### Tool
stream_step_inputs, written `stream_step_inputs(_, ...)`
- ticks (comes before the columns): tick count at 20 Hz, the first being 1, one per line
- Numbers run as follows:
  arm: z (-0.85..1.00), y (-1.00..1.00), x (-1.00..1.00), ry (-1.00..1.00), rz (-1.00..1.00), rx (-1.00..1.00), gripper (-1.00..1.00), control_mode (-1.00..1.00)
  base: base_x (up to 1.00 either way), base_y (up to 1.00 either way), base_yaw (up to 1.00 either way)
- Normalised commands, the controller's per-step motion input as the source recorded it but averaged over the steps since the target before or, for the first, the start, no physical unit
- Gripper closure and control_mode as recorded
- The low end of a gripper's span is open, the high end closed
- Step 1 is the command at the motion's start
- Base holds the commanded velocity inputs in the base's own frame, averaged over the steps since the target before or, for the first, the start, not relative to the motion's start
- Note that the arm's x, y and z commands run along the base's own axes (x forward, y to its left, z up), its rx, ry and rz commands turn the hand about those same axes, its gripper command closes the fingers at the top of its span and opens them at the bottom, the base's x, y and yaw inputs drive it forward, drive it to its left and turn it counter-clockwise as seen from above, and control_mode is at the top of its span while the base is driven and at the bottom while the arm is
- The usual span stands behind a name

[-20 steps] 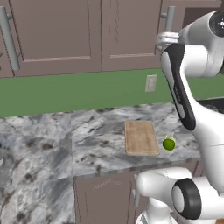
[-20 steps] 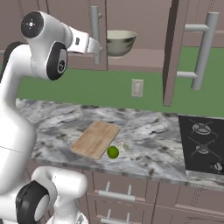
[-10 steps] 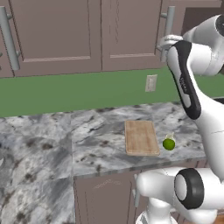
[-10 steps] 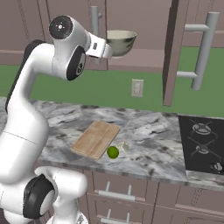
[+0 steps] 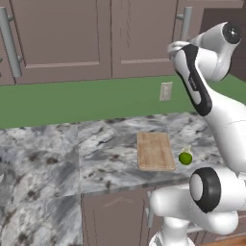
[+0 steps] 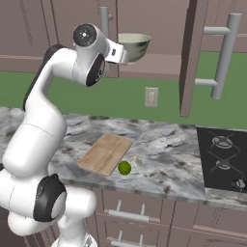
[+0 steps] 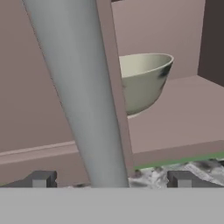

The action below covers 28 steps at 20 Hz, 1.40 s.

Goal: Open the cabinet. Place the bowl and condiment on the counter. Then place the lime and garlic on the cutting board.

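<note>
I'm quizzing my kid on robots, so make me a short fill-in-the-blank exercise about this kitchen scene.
1. The bowl sits on the cabinet's ____.
2. The lime lies on the counter beside the ____ board.
3. The gripper's two fingertips stand on either side of a grey bar ____.
4. The garlic rests right next to the ____.

Missing words: shelf; cutting; handle; lime

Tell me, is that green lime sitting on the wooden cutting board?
No, the lime lies on the marble counter just beside the cutting board.
</note>
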Motion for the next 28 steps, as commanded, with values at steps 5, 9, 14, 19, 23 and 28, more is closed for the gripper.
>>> stream_step_inputs(5, -0.11, 0.0, 0.56, 0.0, 0.03, 0.0, -1.0, -1.0, 0.0, 0.0, 0.0)
stream_step_inputs(9, -0.09, 0.0, 0.49, 0.0, 0.03, -0.02, 1.0, -1.0, 0.0, 0.0, 0.0)
stream_step_inputs(14, -0.03, 0.0, 0.07, 0.03, 0.01, 0.0, 1.0, -1.0, 0.0, 0.0, 0.0)
stream_step_inputs(19, -0.14, 0.33, -0.35, 0.02, 0.11, 0.0, 1.0, -1.0, 0.0, 0.0, 0.0)
stream_step_inputs(23, -0.02, 0.73, -0.91, 0.0, 0.22, -0.03, 1.0, -1.0, 0.0, 0.0, 0.0)
stream_step_inputs(28, 0.0, 0.92, -1.0, 0.0, 0.22, -0.1, 1.0, -1.0, 0.0, 0.0, 0.0)
